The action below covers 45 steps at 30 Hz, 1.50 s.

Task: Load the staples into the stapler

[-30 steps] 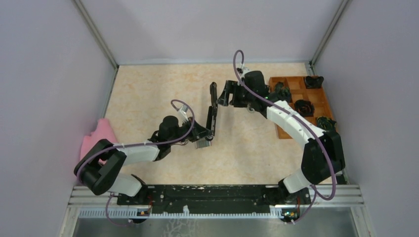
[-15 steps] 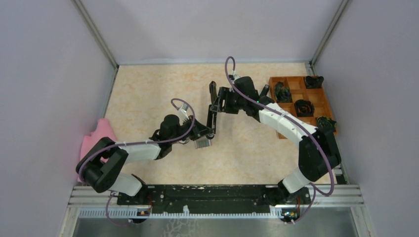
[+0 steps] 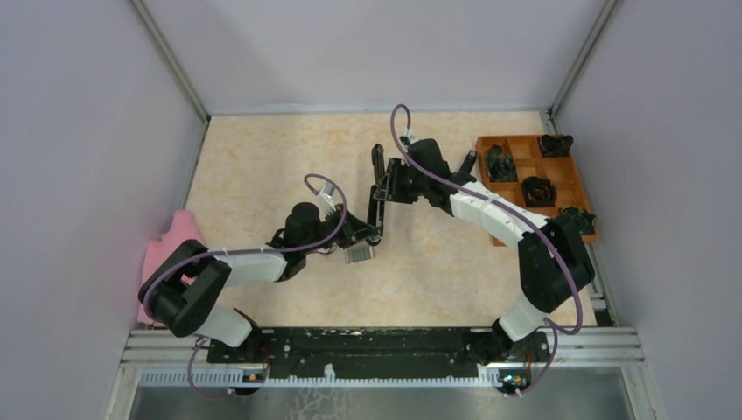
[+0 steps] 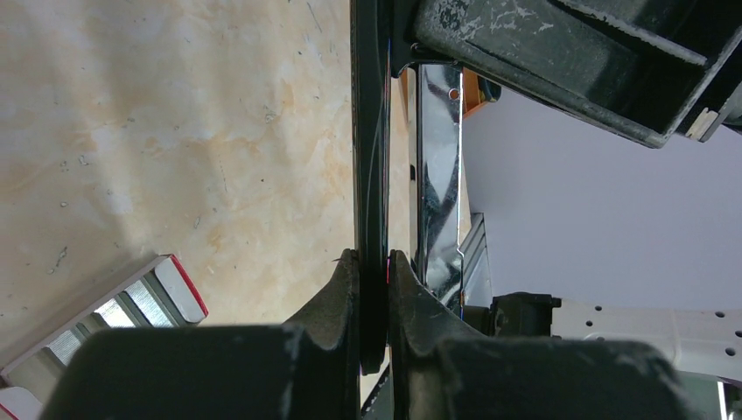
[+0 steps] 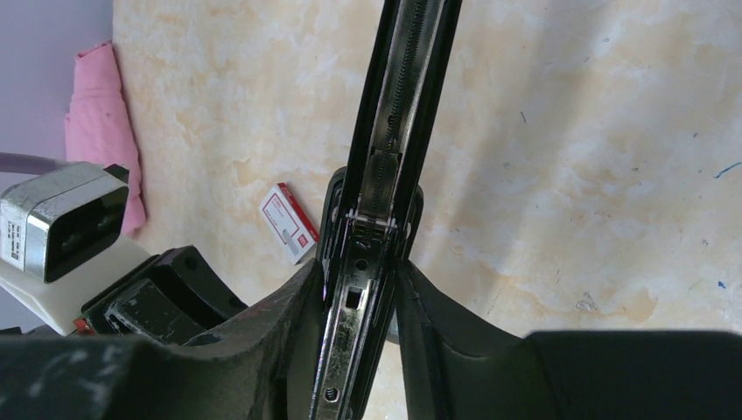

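Observation:
The black stapler is swung open and held off the table between both arms. My left gripper is shut on its thin black arm, with a finger pressed on each side. My right gripper is shut around the chrome magazine rail; in the right wrist view the open channel with its spring runs up from between my fingers. Silver rows of staples show on the table just below the left gripper. A small red-and-white box lies on the table just below the left gripper.
The box also shows in the left wrist view and the right wrist view. A wooden compartment tray with several dark objects stands at the right. A pink cloth lies at the left wall.
My right gripper has moved a little left and has closed on the stapler's upper part. The left gripper has kept its hold and barely moved.

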Each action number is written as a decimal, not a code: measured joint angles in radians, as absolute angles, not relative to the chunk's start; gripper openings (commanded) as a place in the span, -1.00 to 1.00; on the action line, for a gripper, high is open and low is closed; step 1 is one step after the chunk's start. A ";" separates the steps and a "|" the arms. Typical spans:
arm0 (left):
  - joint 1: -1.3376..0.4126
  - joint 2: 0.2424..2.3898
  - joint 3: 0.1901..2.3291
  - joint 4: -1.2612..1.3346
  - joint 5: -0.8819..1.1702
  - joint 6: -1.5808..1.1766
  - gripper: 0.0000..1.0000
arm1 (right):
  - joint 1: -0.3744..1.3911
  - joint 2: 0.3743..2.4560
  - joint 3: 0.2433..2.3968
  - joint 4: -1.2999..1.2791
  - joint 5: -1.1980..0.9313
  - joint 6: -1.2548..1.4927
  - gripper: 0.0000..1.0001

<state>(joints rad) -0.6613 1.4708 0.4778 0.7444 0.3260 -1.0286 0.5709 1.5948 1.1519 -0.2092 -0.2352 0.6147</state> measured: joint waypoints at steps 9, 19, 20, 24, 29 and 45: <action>-0.665 1.484 0.482 0.739 0.310 -1.016 -0.87 | 0.576 1.615 1.154 -0.194 -0.224 0.637 -1.00; -0.677 1.453 0.493 0.723 0.268 -0.966 0.00 | 0.582 1.655 1.224 -0.272 -0.157 0.525 -1.00; -0.677 1.443 0.494 0.717 0.258 -0.963 0.03 | 0.582 1.666 1.234 -0.289 -0.145 0.507 -1.00; -0.671 1.416 0.493 0.687 0.227 -0.952 0.12 | 0.582 1.708 1.267 -0.334 -0.096 0.446 -1.00; -0.654 1.355 0.471 0.615 0.174 -0.938 0.46 | 0.583 1.756 1.292 -0.361 -0.016 0.388 -1.00; -0.530 1.028 0.444 0.236 0.016 -0.826 0.87 | 0.646 1.930 1.310 -0.335 0.236 0.348 -0.88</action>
<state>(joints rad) -0.5297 1.0279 0.4438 0.2359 0.0162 -0.8257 0.6460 1.9305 1.3098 -0.3347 0.2356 0.3481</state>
